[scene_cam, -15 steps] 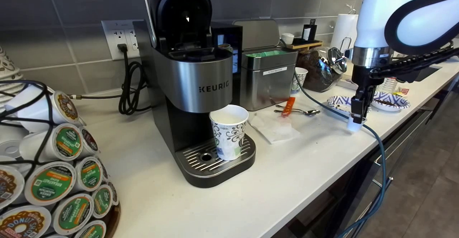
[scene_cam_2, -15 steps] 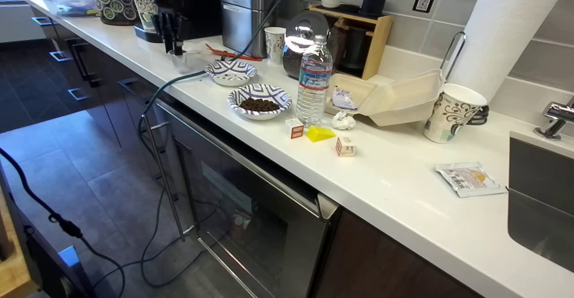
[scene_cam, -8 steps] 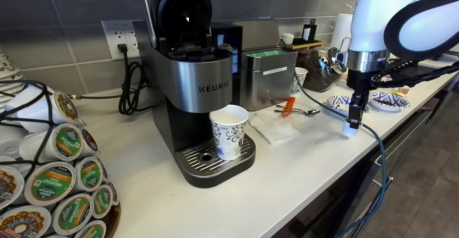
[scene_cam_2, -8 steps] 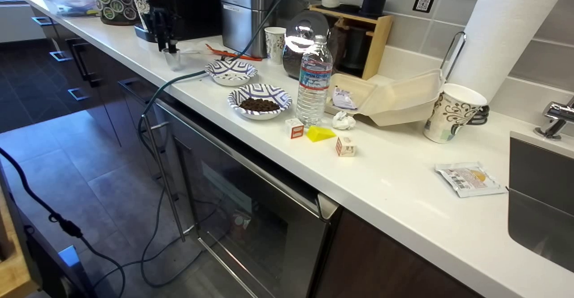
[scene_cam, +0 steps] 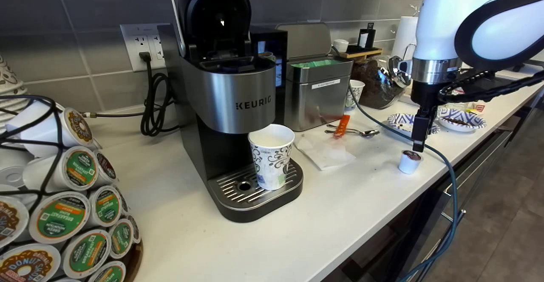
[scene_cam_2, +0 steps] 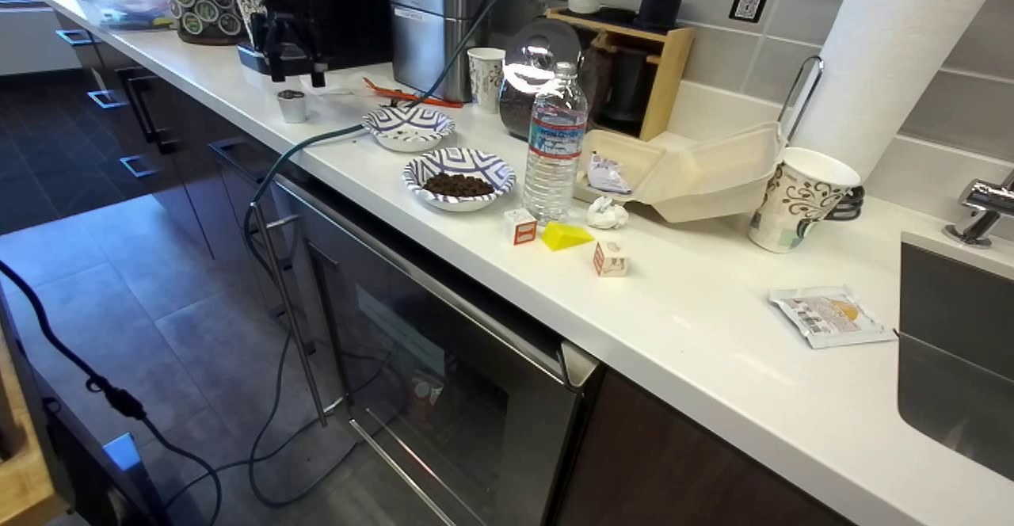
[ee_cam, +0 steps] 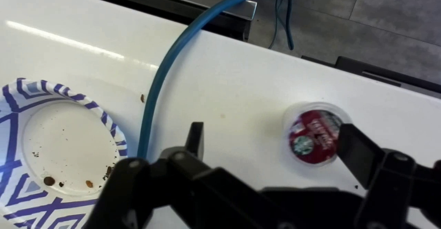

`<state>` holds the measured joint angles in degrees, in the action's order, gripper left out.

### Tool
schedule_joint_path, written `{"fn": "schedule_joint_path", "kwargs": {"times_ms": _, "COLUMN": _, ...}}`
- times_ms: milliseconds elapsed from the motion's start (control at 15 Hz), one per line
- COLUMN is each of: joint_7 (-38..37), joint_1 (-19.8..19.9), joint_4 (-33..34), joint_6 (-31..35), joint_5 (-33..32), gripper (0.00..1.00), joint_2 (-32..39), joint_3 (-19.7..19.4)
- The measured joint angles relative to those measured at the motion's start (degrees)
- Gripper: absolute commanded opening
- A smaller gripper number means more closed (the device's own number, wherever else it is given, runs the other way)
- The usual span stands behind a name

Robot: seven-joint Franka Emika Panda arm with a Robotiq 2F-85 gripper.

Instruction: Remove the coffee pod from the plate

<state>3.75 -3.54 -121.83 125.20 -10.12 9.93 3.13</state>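
A small white coffee pod (ee_cam: 314, 139) with a red lid stands on the white counter, lid up. My gripper (ee_cam: 272, 132) is just above it, fingers spread wide apart. In the wrist view the right finger (ee_cam: 358, 153) overlaps the edge of the lid; whether they touch I cannot tell. In both exterior views the pod (scene_cam: 410, 163) sits below the fingertips, with nothing held. The blue-and-white plate (ee_cam: 10, 142) lies to the left in the wrist view, apart from the pod, holding only dark crumbs. An exterior view shows that plate (scene_cam_2: 404, 144) beyond the cable.
A blue cable (ee_cam: 158, 80) runs across the counter between pod and plate. Another patterned plate (scene_cam_2: 458, 203) holds dark brown bits. The coffee maker (scene_cam: 238, 99) with a paper cup (scene_cam: 272, 163) stands farther along. The counter's front edge is close to the pod.
My gripper has opened and let go of the pod. Before that, both shifted slightly toward the coffee maker; now the pod rests lower, on the counter, with its lid showing.
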Motion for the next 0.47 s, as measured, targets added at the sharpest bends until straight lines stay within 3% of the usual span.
{"fn": "schedule_joint_path", "kwargs": {"times_ms": 467, "joint_7": 6.27, "joint_1": 3.14, "joint_4": -0.33, "joint_6": 0.0, "joint_5": 5.69, "gripper": 1.0, "joint_2": -1.44, "joint_3": -1.23}}
